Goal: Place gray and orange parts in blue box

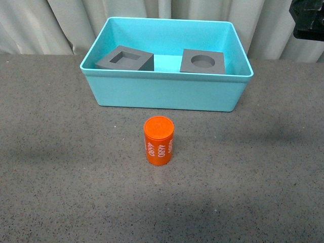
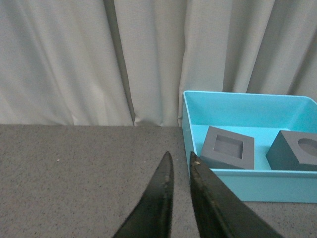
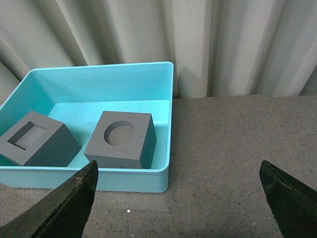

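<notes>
The blue box (image 1: 162, 93) stands at the back middle of the table. In it lie the gray cube with a square recess (image 1: 124, 58) on the left and the gray cube with a round recess (image 1: 203, 62) on the right. The orange cylinder (image 1: 159, 140) with white numerals stands upright on the table in front of the box. My left gripper (image 2: 179, 157) is shut and empty, left of the box (image 2: 252, 184). My right gripper (image 3: 178, 171) is open and empty, off the box's right corner (image 3: 166, 148). Both cubes show in the left wrist view (image 2: 229, 148) (image 2: 294, 151) and the right wrist view (image 3: 37, 144) (image 3: 121, 140).
A white curtain (image 1: 61, 25) hangs behind the table. A dark part of the right arm (image 1: 309, 17) shows at the top right corner of the front view. The table is a gray speckled surface (image 1: 66, 167).
</notes>
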Controlling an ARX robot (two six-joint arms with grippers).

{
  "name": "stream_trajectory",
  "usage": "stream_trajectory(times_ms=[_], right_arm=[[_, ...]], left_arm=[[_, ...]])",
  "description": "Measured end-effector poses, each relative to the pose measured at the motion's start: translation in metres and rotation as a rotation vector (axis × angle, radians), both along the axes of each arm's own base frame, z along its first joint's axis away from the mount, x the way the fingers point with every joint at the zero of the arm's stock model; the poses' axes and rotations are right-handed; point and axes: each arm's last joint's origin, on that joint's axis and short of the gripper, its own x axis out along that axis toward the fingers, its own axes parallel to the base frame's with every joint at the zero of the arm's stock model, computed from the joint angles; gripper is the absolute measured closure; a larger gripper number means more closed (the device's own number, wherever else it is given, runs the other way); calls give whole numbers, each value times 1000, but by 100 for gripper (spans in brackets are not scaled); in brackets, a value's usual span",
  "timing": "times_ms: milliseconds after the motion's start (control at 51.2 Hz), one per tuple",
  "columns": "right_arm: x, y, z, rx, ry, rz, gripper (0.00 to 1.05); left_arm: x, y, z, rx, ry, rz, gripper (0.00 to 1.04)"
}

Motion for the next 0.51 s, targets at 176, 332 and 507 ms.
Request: stream_trajectory(times_ms=[176,332,507], right_arm=[[0,0,0,0,0,0,10],[0,0,0,0,0,-1,10],[0,0,0,0,0,-1,10]], left_arm=[[-22,7,-4,6,-2,-1,101],[-39,19,-17,10,8,9,101],[-55,19,-15,10,-1,3,101]])
